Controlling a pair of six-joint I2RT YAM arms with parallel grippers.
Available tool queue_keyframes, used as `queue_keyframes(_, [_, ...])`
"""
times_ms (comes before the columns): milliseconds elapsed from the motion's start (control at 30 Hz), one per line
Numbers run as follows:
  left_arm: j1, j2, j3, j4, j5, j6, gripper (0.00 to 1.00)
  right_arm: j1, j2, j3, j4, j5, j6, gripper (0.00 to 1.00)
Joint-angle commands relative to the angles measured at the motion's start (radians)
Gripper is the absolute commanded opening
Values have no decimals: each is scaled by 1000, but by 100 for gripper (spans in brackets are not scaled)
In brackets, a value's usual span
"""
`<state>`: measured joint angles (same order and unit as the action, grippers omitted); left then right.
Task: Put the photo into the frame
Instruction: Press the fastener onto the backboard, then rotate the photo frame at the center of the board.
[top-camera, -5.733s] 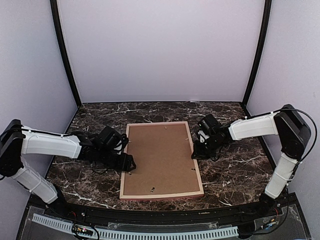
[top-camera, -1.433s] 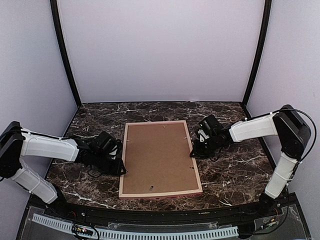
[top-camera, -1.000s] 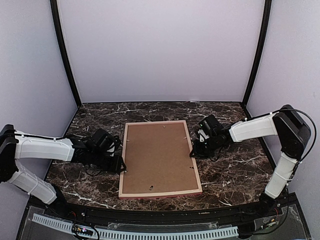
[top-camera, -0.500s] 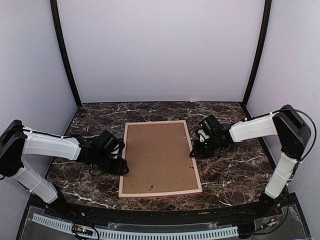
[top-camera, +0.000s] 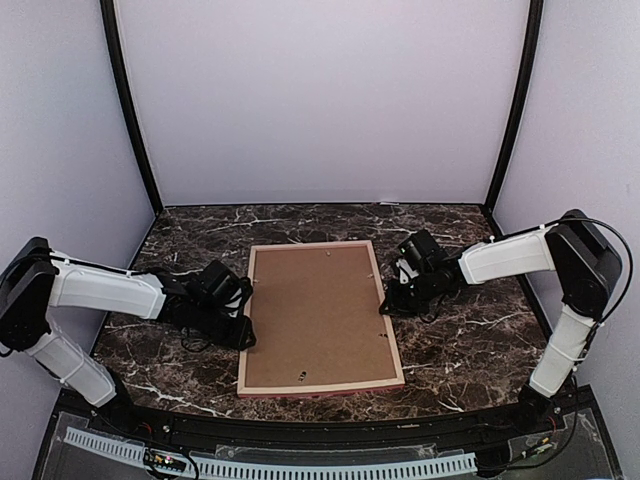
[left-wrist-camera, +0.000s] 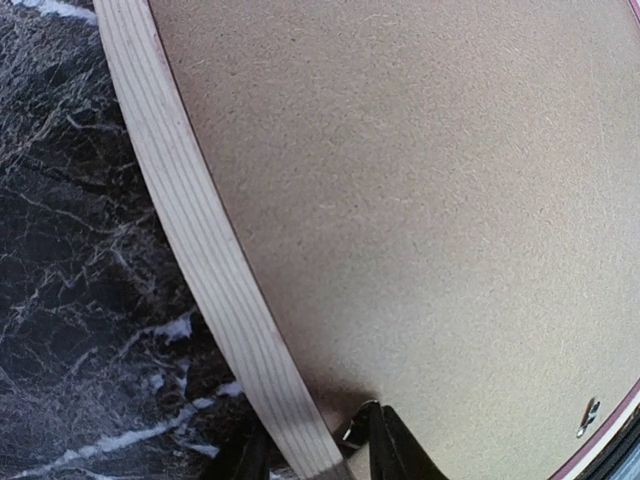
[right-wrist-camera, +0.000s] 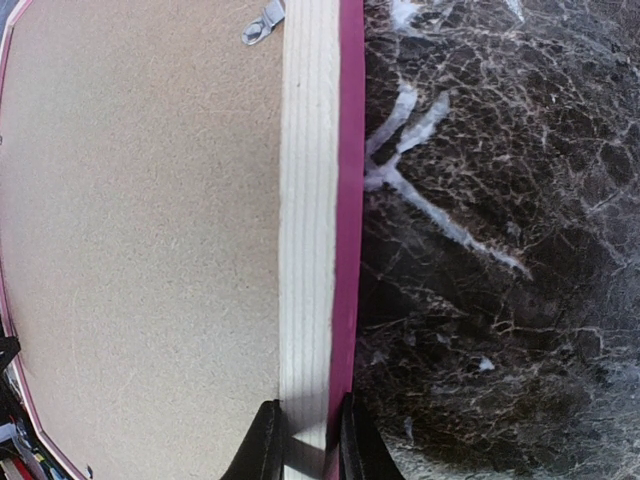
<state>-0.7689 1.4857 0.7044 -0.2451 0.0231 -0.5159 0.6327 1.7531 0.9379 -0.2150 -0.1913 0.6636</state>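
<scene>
On the dark marble tabletop (top-camera: 470, 340) the frame (right-wrist-camera: 308, 200) lies face down in the middle, its brown backing board (top-camera: 320, 315) filling the opening. We see no photo; it may sit beneath the board or elsewhere. We judge the frame light, stiff and thin-railed, best gripped across a side rail. The right tool (right-wrist-camera: 307, 437) is pinched onto the right rail. The left tool (left-wrist-camera: 318, 447) straddles the left rail, partly parted; we cannot tell whether it bites. Small metal tabs (right-wrist-camera: 262, 20) sit at the board's edge.
</scene>
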Motion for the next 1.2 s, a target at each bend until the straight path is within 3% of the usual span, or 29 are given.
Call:
queue_keyframes(0, [-6, -10, 7, -36, -47, 16, 34, -4, 76, -51, -3, -11, 12, 4])
queue_keyframes(300, [-5, -32, 5, -24, -48, 25, 32, -4, 74, -54, -3, -7, 14, 4])
queue_keyframes(633, [-4, -114, 9, -5, -26, 22, 69, -5, 70, -26, -43, 26, -8, 4])
queue_keyframes(833, [21, -122, 29, -32, -26, 36, 77, -26, 66, 31, -143, 94, -97, 3])
queue_keyframes(933, [69, -124, 43, -25, 41, 58, 79, -33, 66, 77, -203, 137, -176, 3])
queue_keyframes(1167, [165, -39, 205, -27, 118, 180, 88, -34, 94, 198, -321, 176, -383, 3])
